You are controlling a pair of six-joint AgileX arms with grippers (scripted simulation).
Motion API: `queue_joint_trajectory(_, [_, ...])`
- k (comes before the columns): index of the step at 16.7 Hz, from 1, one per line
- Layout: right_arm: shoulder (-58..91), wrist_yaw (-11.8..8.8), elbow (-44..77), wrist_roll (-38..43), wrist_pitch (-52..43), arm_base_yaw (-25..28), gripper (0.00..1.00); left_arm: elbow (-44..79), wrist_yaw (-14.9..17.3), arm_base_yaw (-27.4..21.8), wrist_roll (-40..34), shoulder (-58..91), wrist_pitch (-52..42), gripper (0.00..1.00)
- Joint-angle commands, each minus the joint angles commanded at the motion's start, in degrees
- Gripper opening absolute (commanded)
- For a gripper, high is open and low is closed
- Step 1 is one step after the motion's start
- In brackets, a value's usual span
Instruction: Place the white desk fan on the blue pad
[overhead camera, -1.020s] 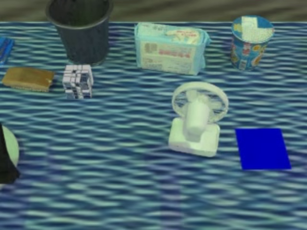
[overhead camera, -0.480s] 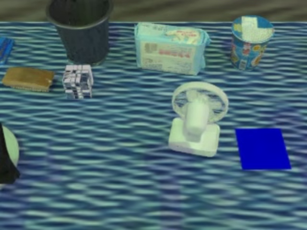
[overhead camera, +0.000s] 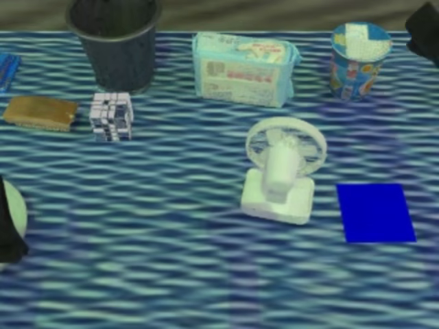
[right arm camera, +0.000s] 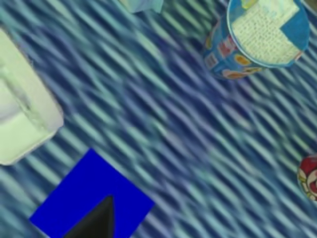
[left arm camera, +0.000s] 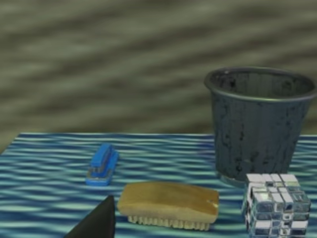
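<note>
White plastic desk fan [overhead camera: 281,171] with its round cage head stands upright right of the table's centre, just left of the flat saturated-blue rectangular pad [overhead camera: 375,212], apart from it. Right arm [overhead camera: 425,26] shows at the far-right corner, left arm [overhead camera: 8,223] at the left edge. Left wrist view shows neither. Right wrist view shows both; finger state unreadable for either gripper.
</note>
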Motion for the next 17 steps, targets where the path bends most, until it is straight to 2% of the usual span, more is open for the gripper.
queue_joint_trajectory(5, [25.2,-0.6,27.1,-8.6,-16.4,6.8,1.00,0.0,0.0,0.0,0.0,0.0,0.0,1.00])
queue_joint_trajectory(9, [41.8,-0.9,42.6,-14.4,-27.1,11.4,1.00,0.0,0.0,0.0,0.0,0.0,0.0,1.00])
queue_joint_trajectory(13, [51.5,-0.9,50.8,-17.9,-33.6,14.1,1.00,0.0,0.0,0.0,0.0,0.0,0.0,1.00])
queue_joint_trajectory(17, [52.8,-0.9,51.8,-18.4,-34.5,14.5,1.00,0.0,0.0,0.0,0.0,0.0,0.0,1.00])
